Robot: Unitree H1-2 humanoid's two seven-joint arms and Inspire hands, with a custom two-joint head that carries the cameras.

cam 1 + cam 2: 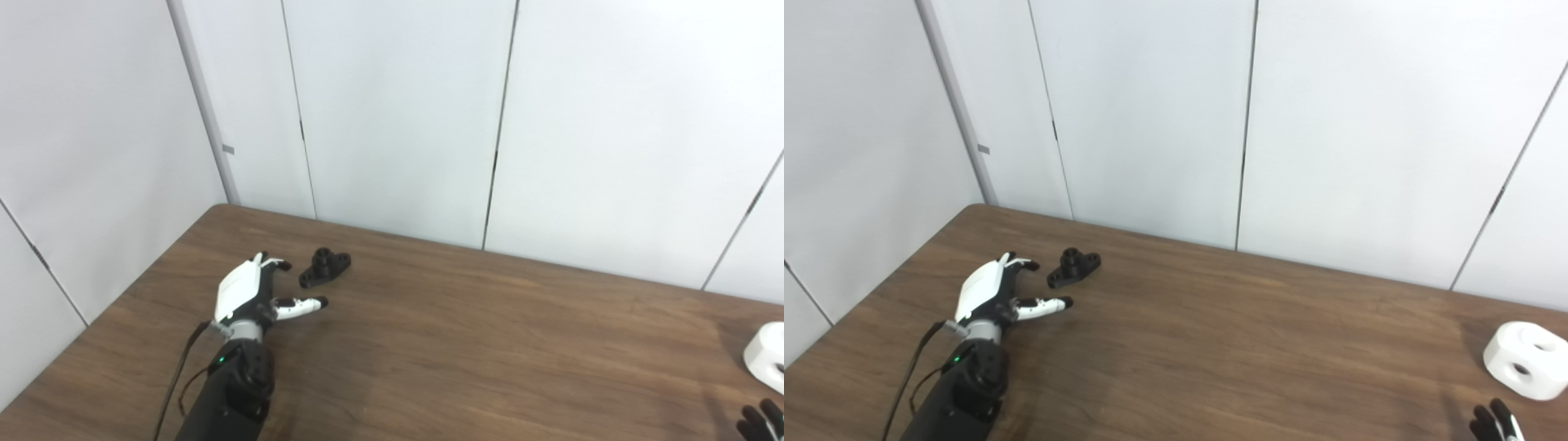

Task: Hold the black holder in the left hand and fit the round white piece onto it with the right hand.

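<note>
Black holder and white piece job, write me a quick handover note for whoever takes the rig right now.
Left hand: open, empty, fingers spread just short of the black holder, not touching it.
Right hand: only fingertips show at the bottom right edge; open or shut cannot be told.
Black holder lies on the table at far left. Round white piece sits on the table at far right, ahead of the right hand.
Done: nothing gripped yet.
Left: grasp the holder, pick up the white piece, fit them together.

A dark wood-grain tabletop [465,343] fills the lower half of both views, its far corner set into a corner of the room. Pale grey-white wall panels [398,110] rise behind it, split by thin dark vertical seams, evenly and softly lit.
</note>
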